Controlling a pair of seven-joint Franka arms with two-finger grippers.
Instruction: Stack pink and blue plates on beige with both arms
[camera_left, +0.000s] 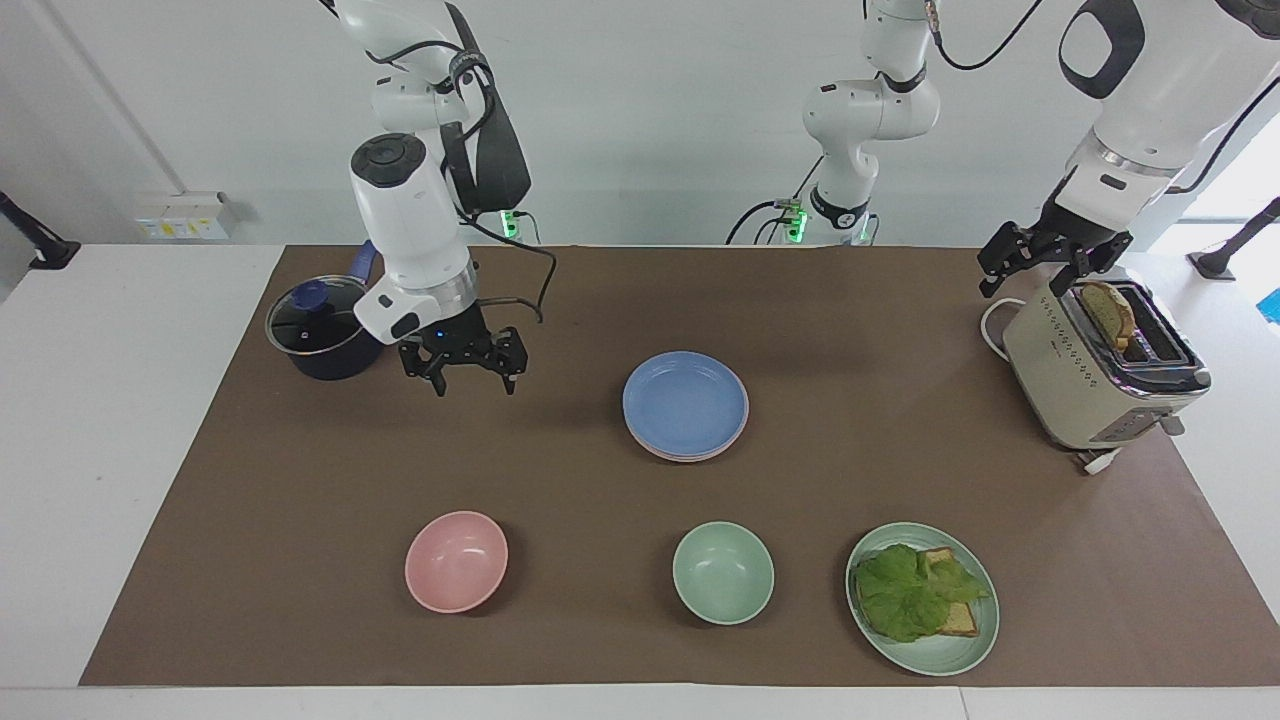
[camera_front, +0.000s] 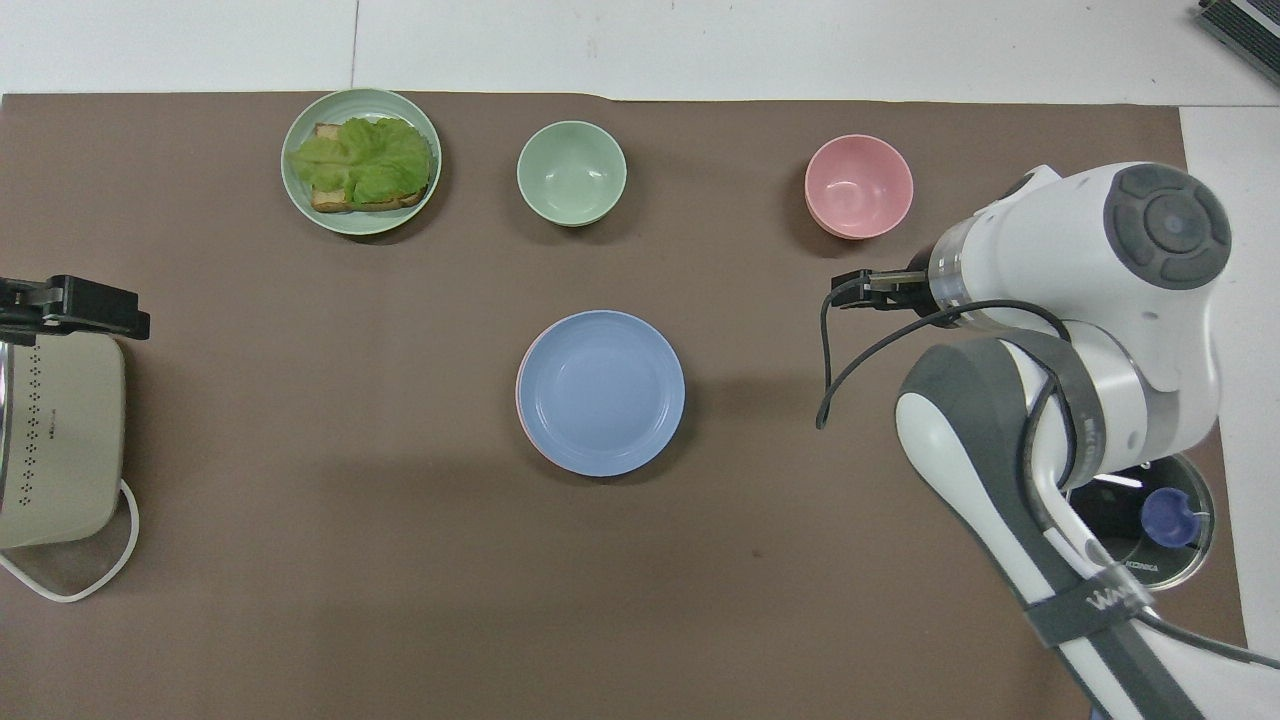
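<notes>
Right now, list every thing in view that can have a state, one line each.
blue plate: top of the stack, nothing on it.
pink plate: under the blue, only its edge shows.
right hand: open, empty, above the mat beside the pot.
left hand: open, empty, over the toaster.
pot: lid on.
toaster: bread in one slot.
green bowl: empty.
pink bowl: empty.
green plate: holds lettuce on bread.

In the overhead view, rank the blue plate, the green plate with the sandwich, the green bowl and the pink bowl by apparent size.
1. blue plate
2. green plate, slightly smaller
3. green bowl and pink bowl: alike, no ranking
</notes>
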